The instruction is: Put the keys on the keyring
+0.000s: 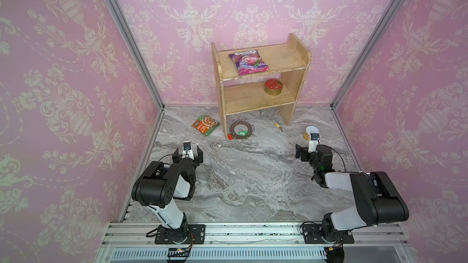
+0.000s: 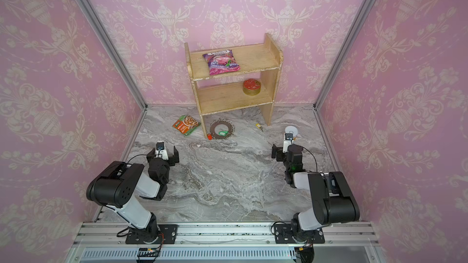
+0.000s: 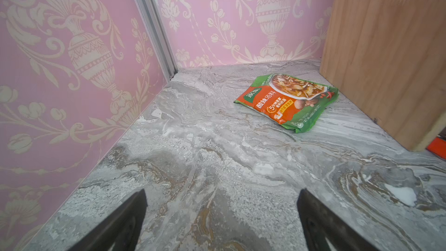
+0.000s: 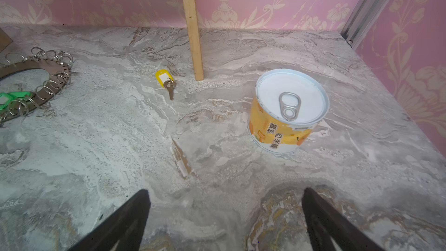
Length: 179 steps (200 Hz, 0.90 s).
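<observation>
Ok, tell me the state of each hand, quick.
Left hand: open, holding nothing.
Right hand: open, holding nothing.

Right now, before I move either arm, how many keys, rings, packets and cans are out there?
Keys: 3 (green tag, red tag, yellow tag)
Ring: 1
Packets: 2 (purple packet, green packet)
Cans: 2 (red-lidded tin, yellow can)
Total: 8

Metal keyring (image 4: 36, 63), wooden shelf (image 1: 243, 98), seemingly glossy packet (image 3: 287, 102).
</observation>
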Motion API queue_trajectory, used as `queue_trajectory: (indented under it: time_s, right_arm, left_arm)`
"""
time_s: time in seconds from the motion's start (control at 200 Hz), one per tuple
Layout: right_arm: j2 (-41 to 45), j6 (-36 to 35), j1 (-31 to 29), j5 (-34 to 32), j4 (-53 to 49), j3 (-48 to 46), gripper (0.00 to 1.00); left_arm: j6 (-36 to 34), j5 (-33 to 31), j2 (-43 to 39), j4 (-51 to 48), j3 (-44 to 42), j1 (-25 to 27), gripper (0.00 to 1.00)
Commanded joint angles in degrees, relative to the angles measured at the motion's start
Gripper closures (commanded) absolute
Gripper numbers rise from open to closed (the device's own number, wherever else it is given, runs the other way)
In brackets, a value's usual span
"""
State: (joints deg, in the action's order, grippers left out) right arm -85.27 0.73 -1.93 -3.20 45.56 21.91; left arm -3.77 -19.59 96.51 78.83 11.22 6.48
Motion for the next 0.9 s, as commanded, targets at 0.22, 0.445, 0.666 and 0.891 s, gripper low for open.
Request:
queue_trajectory:
  time_s: [0.22, 0.445, 0.666, 0.891]
  right_arm:
    - [-0.7, 1.1, 0.5, 0.8, -0.6, 1.2, 0.00]
    - [-0.6, 1.1, 0.5, 0.8, -0.5, 1.2, 0.00]
    - [-0.6, 1.1, 0.5, 0.8, -0.5, 1.3, 0.00]
    - [-0.6, 1.1, 0.5, 0.8, -0.6, 1.3, 0.00]
  left_arm:
    - [-0.4, 1.0, 0.5, -0.5, 1.3, -0.6, 0.01]
    - [-0.2, 1.0, 0.3, -2.0, 1.9, -0.9, 0.01]
    - [0.6, 1.6, -0.7, -6.3, 3.4, -1.6, 0.01]
    - [0.8, 1.9, -0.8, -6.9, 3.7, -1.7, 0.01]
